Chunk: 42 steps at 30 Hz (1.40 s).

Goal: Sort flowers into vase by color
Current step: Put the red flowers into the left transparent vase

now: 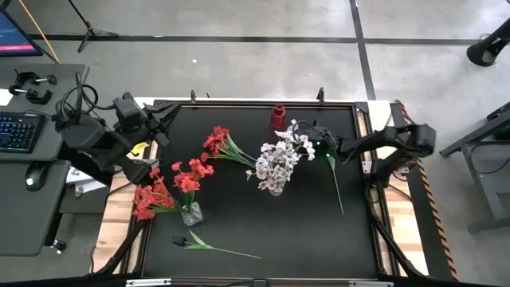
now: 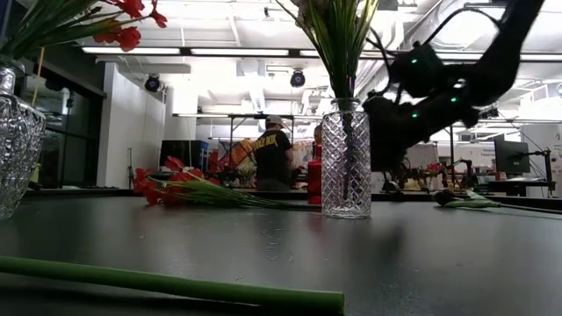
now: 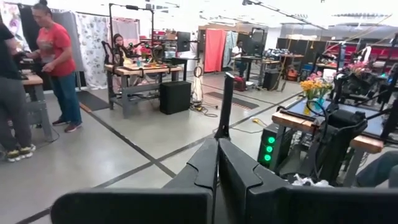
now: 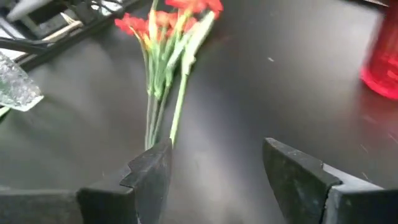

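Note:
A bunch of red flowers (image 1: 219, 143) (image 4: 168, 56) lies flat on the black mat, its blooms toward the table's left. One clear glass vase (image 1: 275, 188) (image 2: 345, 167) holds white flowers (image 1: 279, 159). Another (image 1: 191, 214) (image 2: 16, 145) holds red flowers (image 1: 185, 179). A dark-bloomed flower (image 1: 182, 239) lies near the front edge. My right gripper (image 1: 305, 143) (image 4: 214, 165) hovers open, low over the mat beside the white blooms. It points at the lying bunch's stem ends (image 4: 158, 134), short of them. My left gripper (image 1: 159, 127) (image 3: 217, 162) is shut, raised at the table's left.
A small red bottle (image 1: 278, 115) (image 4: 382, 59) stands at the far edge, close to my right gripper. A loose green stem (image 1: 336, 182) lies on the mat's right part. The dark flower's long stem (image 2: 176, 285) runs along the front edge. People stand in the room beyond.

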Motion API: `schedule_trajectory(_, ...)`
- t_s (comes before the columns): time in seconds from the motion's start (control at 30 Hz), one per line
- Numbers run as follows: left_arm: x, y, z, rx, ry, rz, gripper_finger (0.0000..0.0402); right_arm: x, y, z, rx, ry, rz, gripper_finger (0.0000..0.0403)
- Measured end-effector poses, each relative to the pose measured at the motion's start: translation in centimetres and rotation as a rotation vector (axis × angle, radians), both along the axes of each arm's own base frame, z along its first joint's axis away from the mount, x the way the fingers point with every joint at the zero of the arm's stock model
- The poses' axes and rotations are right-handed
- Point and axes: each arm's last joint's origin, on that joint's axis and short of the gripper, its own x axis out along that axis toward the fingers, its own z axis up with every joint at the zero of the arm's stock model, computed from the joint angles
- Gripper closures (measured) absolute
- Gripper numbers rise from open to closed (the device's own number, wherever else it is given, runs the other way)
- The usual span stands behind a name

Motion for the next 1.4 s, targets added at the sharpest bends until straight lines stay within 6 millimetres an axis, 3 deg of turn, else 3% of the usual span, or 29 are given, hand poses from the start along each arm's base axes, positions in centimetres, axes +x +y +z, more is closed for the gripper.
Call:
schedule_trajectory(0.3, 0.1, 0.3, 0.0, 0.047, 0.045, 0.020, 0.0402, 5.8, -1.5, -1.0, -0.038, -0.014, 0.136, 0.0167)
schedule_trajectory(0.57, 0.0, 0.4, 0.1, 0.056, 0.051, 0.019, 0.0402, 10.0, -2.8, -0.5, -0.081, -0.011, 0.194, 0.0167)
schedule_trajectory(0.93, -0.2, 0.5, 0.1, 0.073, 0.065, 0.020, 0.0402, 11.2, -3.1, -0.2, -0.190, 0.123, 0.323, 0.0167)
schedule_trajectory(1.4, -0.1, 0.5, 0.2, 0.066, 0.058, 0.020, 0.0402, 12.5, -0.6, -3.4, -0.334, 0.193, 0.387, 0.0167)
